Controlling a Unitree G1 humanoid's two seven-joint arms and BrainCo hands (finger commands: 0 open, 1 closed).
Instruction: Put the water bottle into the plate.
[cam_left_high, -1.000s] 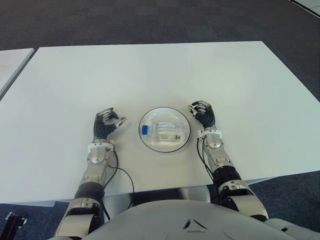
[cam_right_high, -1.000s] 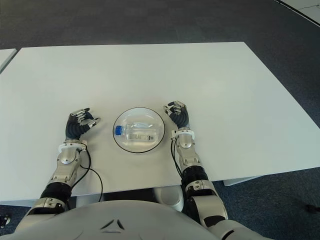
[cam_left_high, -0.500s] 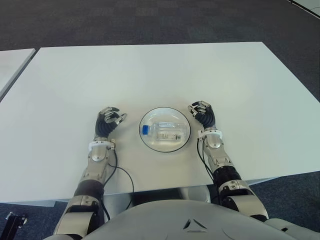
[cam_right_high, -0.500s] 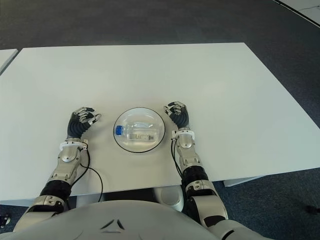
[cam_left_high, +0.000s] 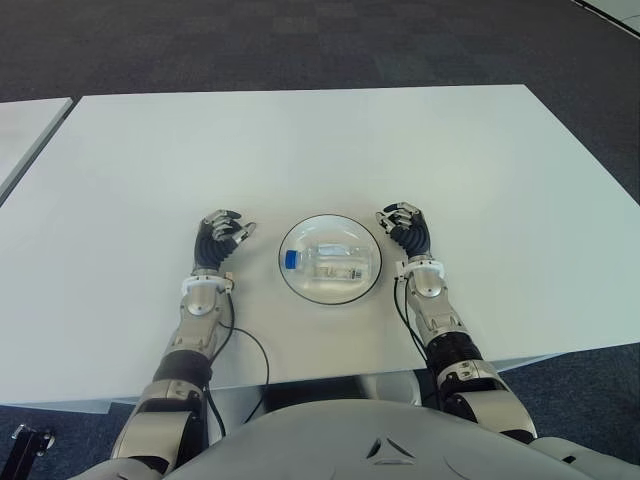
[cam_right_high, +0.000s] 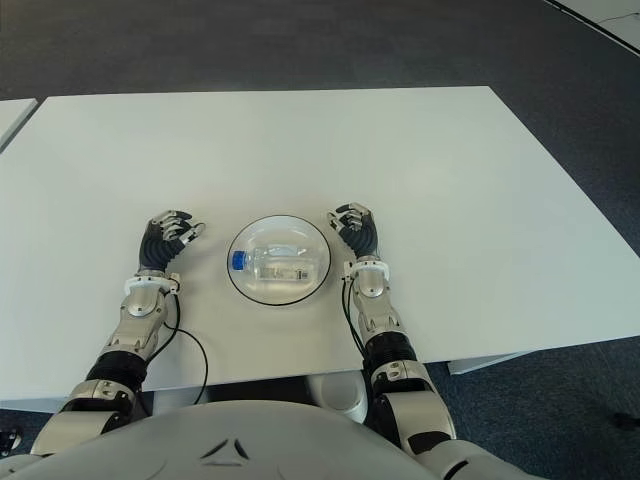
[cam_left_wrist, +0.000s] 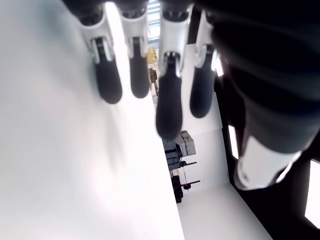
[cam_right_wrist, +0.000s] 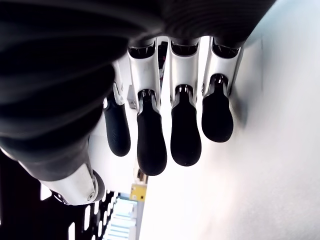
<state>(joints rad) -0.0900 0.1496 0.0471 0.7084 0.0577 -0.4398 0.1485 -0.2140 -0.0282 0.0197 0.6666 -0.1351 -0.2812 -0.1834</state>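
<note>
A clear water bottle (cam_left_high: 335, 264) with a blue cap lies on its side inside the round white plate (cam_left_high: 303, 288), cap pointing left. The plate sits on the white table (cam_left_high: 300, 150) near its front edge. My left hand (cam_left_high: 222, 235) shows just left of the plate, apart from it, fingers loosely bent and holding nothing. My right hand (cam_left_high: 405, 226) shows just right of the plate's rim, also loosely bent and holding nothing. The left wrist view shows bare fingers (cam_left_wrist: 169, 100) over the white tabletop. In the right wrist view the fingers (cam_right_wrist: 185, 130) are likewise bare.
A black cable (cam_left_high: 248, 350) loops from my left forearm across the table's front edge. Another white table's corner (cam_left_high: 25, 130) shows at the far left. Dark carpet (cam_left_high: 300, 40) surrounds the table.
My left hand has shifted slightly forward and toward the plate. The right hand, bottle and plate have stayed where they were.
</note>
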